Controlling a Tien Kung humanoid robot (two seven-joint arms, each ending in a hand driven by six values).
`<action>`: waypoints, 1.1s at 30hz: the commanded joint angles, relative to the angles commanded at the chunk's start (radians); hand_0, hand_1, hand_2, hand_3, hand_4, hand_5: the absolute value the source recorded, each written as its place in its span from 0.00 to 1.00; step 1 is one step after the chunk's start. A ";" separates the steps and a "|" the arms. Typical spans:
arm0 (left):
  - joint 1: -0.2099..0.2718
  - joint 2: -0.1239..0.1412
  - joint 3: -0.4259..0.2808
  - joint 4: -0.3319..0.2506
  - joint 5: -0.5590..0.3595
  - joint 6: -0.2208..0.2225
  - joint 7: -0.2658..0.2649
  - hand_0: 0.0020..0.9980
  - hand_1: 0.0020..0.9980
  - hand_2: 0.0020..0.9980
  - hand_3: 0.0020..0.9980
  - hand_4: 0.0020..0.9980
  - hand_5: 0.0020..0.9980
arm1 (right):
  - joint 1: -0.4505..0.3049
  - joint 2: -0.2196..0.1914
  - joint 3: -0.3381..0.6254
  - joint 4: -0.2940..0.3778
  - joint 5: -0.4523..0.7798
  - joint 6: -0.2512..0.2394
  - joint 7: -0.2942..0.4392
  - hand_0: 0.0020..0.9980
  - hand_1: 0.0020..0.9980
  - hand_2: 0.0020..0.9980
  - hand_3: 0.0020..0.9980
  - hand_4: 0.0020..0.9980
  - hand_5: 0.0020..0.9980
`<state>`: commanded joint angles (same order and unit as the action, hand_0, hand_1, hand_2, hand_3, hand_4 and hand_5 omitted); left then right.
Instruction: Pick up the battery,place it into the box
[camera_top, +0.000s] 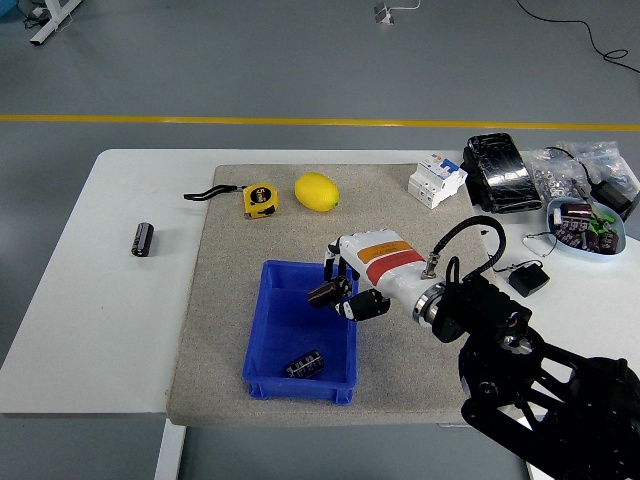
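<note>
I am holding the battery (322, 294), pinched in the right robot hand (345, 292), above the box (268, 330); release remaining.

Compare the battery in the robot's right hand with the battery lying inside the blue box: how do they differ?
The held battery is gripped in the right hand, raised over the blue box; the boxed battery lies loose on the floor. The held one sits over the box's far half, the boxed one near its front wall. Both are dark cylinders.
</note>
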<state>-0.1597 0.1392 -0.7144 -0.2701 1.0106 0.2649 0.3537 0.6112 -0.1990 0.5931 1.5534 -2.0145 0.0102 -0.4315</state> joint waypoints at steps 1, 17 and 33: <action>0.000 0.000 0.000 0.000 0.000 0.000 0.000 0.57 0.51 0.53 0.65 0.63 0.75 | 0.001 0.001 -0.005 -0.001 0.000 0.006 0.001 0.37 0.40 0.43 0.44 0.80 0.11; 0.000 0.002 -0.003 -0.001 0.007 -0.002 0.004 0.56 0.50 0.52 0.65 0.64 0.75 | 0.004 0.003 -0.029 -0.024 0.002 0.021 0.005 0.39 0.46 0.55 0.48 0.89 0.31; 0.007 0.002 -0.012 -0.001 0.023 -0.006 0.015 0.56 0.50 0.52 0.65 0.64 0.75 | -0.013 -0.006 0.077 -0.047 -0.010 -0.007 0.009 0.37 0.46 0.56 0.49 0.91 0.34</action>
<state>-0.1523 0.1415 -0.7264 -0.2715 1.0334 0.2585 0.3684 0.5982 -0.2049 0.6702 1.5069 -2.0245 0.0028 -0.4222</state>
